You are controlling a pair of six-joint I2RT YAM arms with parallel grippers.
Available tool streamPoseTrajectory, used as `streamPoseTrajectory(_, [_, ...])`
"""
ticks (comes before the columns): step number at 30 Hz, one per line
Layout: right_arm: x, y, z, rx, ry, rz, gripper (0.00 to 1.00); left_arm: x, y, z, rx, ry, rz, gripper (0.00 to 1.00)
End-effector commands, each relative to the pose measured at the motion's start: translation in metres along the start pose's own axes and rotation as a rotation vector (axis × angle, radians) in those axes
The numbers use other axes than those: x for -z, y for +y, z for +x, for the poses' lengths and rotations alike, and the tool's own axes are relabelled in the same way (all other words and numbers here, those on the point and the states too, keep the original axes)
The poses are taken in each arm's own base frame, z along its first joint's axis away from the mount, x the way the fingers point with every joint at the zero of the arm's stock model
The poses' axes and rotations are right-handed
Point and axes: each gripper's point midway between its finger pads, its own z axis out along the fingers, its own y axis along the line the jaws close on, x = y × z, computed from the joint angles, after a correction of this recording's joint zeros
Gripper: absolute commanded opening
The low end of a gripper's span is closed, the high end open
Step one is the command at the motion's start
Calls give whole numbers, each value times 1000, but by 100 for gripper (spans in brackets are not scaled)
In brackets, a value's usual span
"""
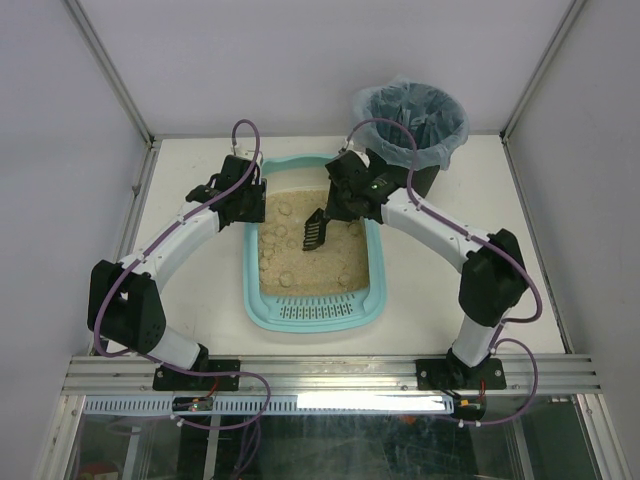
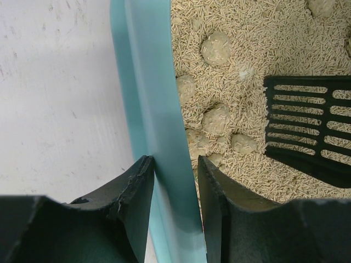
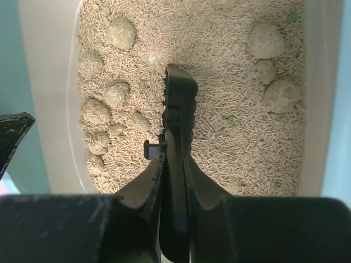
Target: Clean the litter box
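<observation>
Litter box (image 1: 316,312) sits mid-tabletop (image 1: 190,165) between the two arms, slotted end nearest the bases. Left gripper (image 2: 175,164): fingers (image 2: 137,192) straddle the left rim, one outside, one over the litter, clamped on the wall. Right gripper (image 3: 174,159): fingers closed on the black scoop (image 3: 179,104) handle, blade angled down toward the litter, contact unclear. Clumps (image 3: 120,33) lie either side of it. Bin (image 1: 412,120) stands by the far right corner. Tabletop shows beside both long rims. Both arms are elbow-bent, reaching inward.
</observation>
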Motion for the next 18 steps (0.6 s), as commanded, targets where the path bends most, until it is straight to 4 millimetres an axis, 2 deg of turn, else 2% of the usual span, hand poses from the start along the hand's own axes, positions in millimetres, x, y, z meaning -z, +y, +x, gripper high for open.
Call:
streamPoseTrajectory(1, [-17, 11, 26, 28, 90, -41, 0, -4, -17, 0, -9, 2, 68, 37])
streamPoseTrajectory(7, [-49, 27, 62, -74, 176, -158, 0, -3, -17, -1, -9, -1, 70, 37])
streamPoseTrajectory(9, [-53, 38, 80, -91, 218, -204, 0, -3, -17, -1, -8, -1, 71, 37])
streamPoseTrajectory(11, [-56, 46, 87, -116, 236, -255, 0, -3, -17, -1, -8, 0, 70, 37])
streamPoseTrajectory(14, [-55, 54, 95, -157, 250, -329, 0, -2, -17, -2, -8, -3, 70, 37])
streamPoseTrajectory(18, [-41, 65, 90, -213, 225, -425, 0, -2, -17, -1, -8, -1, 70, 37])
